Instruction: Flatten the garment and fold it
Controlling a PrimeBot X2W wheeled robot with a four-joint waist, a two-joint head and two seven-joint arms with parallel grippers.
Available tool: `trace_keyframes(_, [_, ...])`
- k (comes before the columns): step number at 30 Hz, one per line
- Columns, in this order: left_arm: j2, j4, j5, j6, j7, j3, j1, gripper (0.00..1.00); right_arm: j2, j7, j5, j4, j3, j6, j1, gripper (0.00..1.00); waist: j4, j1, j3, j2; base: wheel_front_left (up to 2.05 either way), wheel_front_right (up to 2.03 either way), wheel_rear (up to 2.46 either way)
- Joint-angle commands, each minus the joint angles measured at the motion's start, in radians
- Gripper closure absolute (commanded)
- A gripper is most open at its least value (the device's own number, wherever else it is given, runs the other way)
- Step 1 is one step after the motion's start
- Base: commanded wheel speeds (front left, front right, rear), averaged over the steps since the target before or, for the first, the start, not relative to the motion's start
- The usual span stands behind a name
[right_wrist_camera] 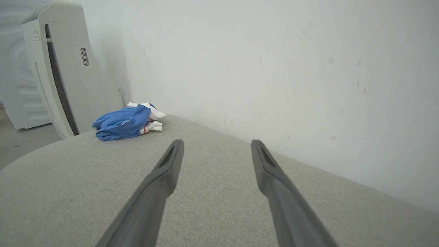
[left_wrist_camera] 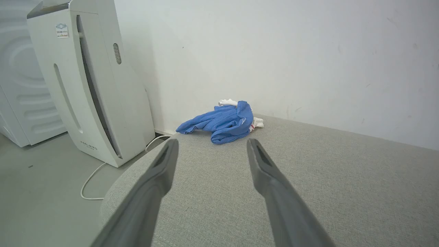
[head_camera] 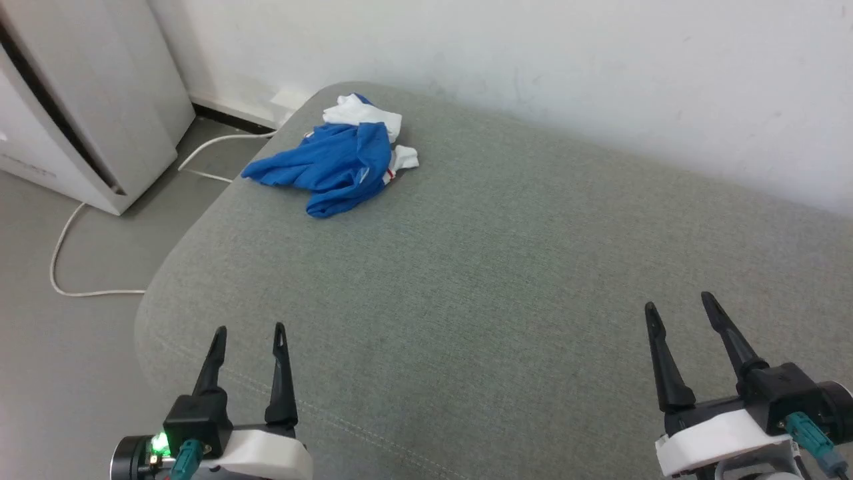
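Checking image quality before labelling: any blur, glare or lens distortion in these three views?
Head view: soft even light, no glare, garment sharp. Left wrist view: wide-angle distortion tilts the white appliance; near fingers slightly soft. Right wrist view: same distortion, soft shadow on the wall.

We take this for a plain indoor room furnished like a living space, though we cannot tell whether it is a real home. A broad grey fabric cushion [head_camera: 466,280] with a stitched seam, much like a sofa seat, spans most of the head view. A scuffed white wall [head_camera: 566,67] runs along the top. At upper left a tall white floor-standing appliance [head_camera: 86,87] stands on the grey floor [head_camera: 40,347], a white cable [head_camera: 100,293] looping beside it. The garment [head_camera: 333,163] lies crumpled near the cushion's upper-left corner.
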Motion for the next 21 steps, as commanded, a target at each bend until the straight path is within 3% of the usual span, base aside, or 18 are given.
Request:
trace_keyframes(1, [-0.003, -0.005, -0.006, 0.013, -0.012, -0.007, 0.006, 0.00, 0.003, -0.011, 0.001, 0.004, -0.003, -0.002, 0.010, 0.00, 0.014, 0.0000, 0.001, 0.0000, 0.00, 0.00, 0.00])
trace_keyframes(21, [-0.003, -0.016, -0.030, 0.035, -0.051, -0.025, 0.019, 0.00, 0.003, -0.051, -0.002, 0.028, -0.008, -0.002, 0.016, 0.00, 0.098, 0.0000, 0.003, 0.0000, 0.00, 0.00, 0.00])
